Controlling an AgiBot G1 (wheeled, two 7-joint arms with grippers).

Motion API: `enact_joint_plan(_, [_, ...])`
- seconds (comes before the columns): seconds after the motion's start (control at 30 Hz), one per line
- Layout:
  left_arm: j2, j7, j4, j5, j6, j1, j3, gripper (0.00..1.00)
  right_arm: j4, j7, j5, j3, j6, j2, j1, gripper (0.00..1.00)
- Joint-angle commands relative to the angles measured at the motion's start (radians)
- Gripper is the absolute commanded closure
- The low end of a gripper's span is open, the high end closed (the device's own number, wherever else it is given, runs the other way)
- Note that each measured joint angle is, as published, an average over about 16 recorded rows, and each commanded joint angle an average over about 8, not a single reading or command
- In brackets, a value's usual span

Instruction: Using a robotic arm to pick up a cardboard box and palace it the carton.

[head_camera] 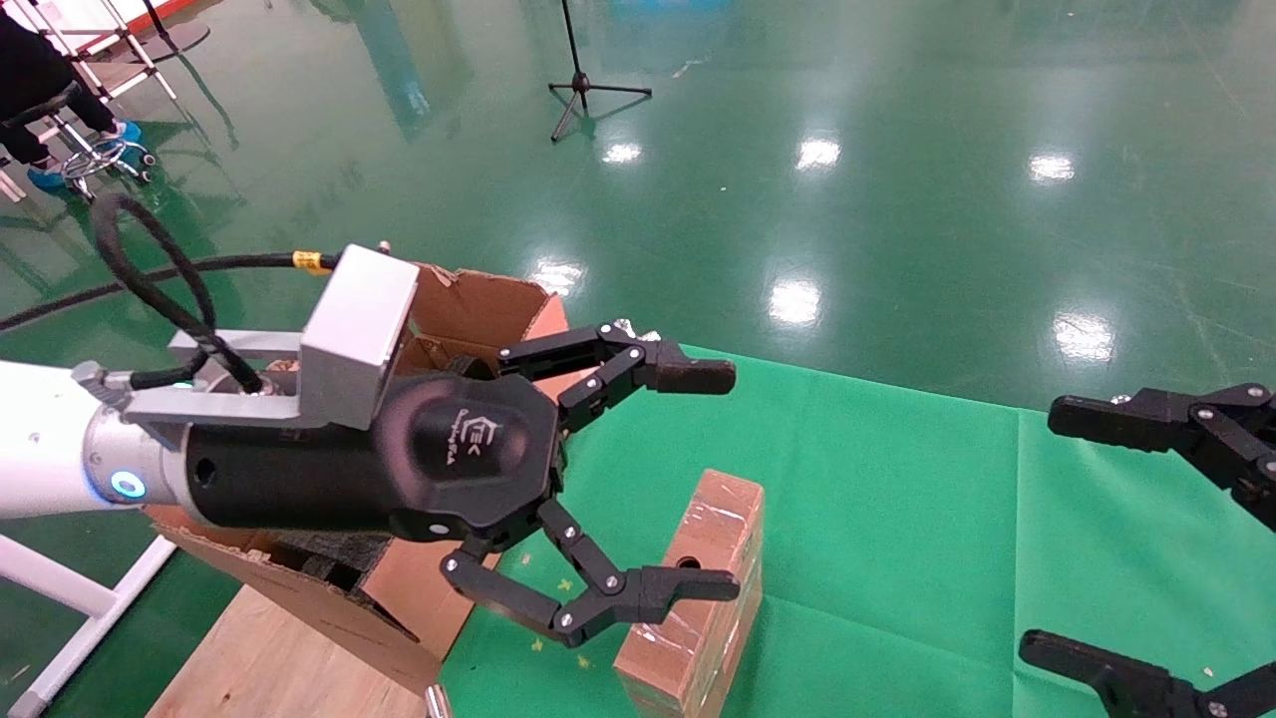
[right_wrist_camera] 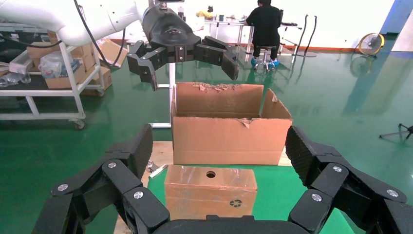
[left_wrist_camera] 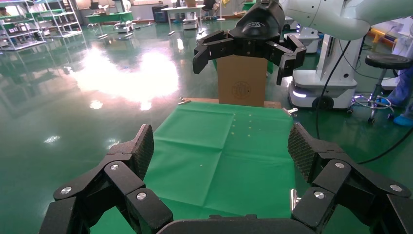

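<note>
Head view | left end effector (head_camera: 638, 489) wide open, empty | above cardboard box (head_camera: 703, 598)

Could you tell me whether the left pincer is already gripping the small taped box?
No, the left pincer hangs open above the cardboard box, touching nothing.

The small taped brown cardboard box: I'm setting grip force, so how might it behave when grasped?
The small brown cardboard box wrapped in shiny clear tape will probably feel slick, so pads may slide. Its flat, straight-edged faces suggest it stays stiff. Standing on a narrow side on the green cloth, it could tip if the open left tool nudges it.
</note>
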State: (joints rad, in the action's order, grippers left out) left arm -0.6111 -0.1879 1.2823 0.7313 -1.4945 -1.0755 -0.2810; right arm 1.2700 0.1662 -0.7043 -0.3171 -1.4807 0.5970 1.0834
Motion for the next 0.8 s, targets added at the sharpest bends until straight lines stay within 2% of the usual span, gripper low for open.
enact_joint_plan(0.03, [0.000,0.000,0.000,0.000,0.000,0.000,0.000,0.00,0.000,0.000,0.000,0.000,0.000,0.000,0.000,0.00])
enact_joint_plan(0.6, [0.000,0.000,0.000,0.000,0.000,0.000,0.000,0.00,0.000,0.000,0.000,0.000,0.000,0.000,0.000,0.01])
enact_joint_plan(0.63, [0.000,0.000,0.000,0.000,0.000,0.000,0.000,0.00,0.000,0.000,0.000,0.000,0.000,0.000,0.000,0.08])
enact_joint_plan(0.8, [0.000,0.000,0.000,0.000,0.000,0.000,0.000,0.00,0.000,0.000,0.000,0.000,0.000,0.000,0.000,0.70])
